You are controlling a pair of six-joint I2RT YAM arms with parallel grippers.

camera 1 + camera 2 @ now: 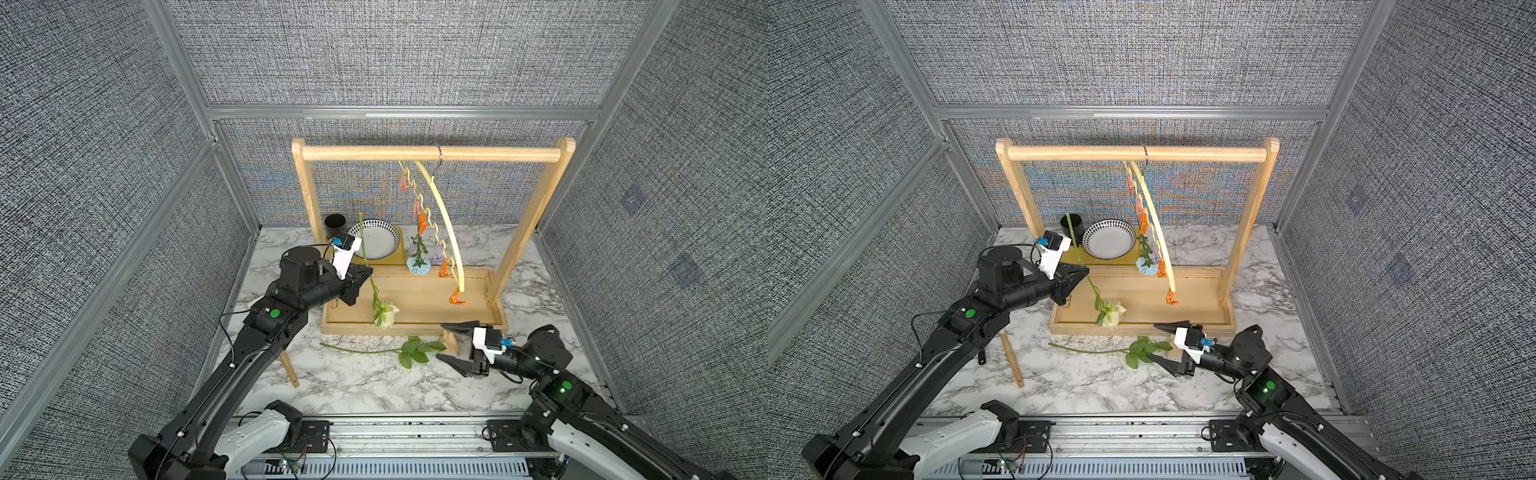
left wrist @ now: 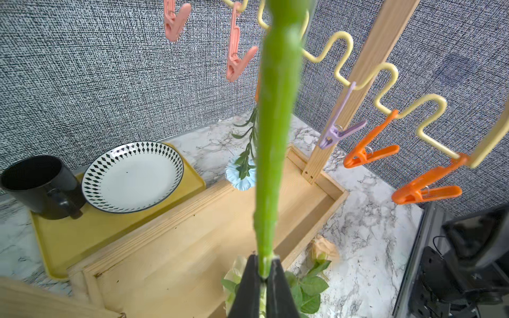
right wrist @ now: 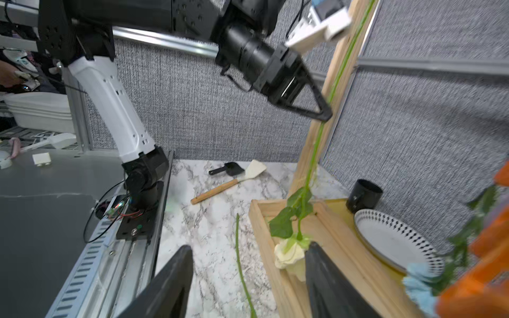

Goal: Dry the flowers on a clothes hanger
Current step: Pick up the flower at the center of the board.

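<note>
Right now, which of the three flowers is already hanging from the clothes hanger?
The short blue-bloomed flower, dangling head down from the clothes hanger. The cream rose is held in the left gripper, and the third flower lies on the table.

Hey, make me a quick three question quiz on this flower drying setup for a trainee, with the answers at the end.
1. True or false: the left claw is shut on the long green stem with the cream rose head.
2. Where is the light blue flower? A: lying on the marble tabletop. B: hanging from the pale yellow wavy plastic hanger. C: inside the black mug.
3. Fill in: the right claw is ___.
Key: 1 true; 2 B; 3 open.
</note>
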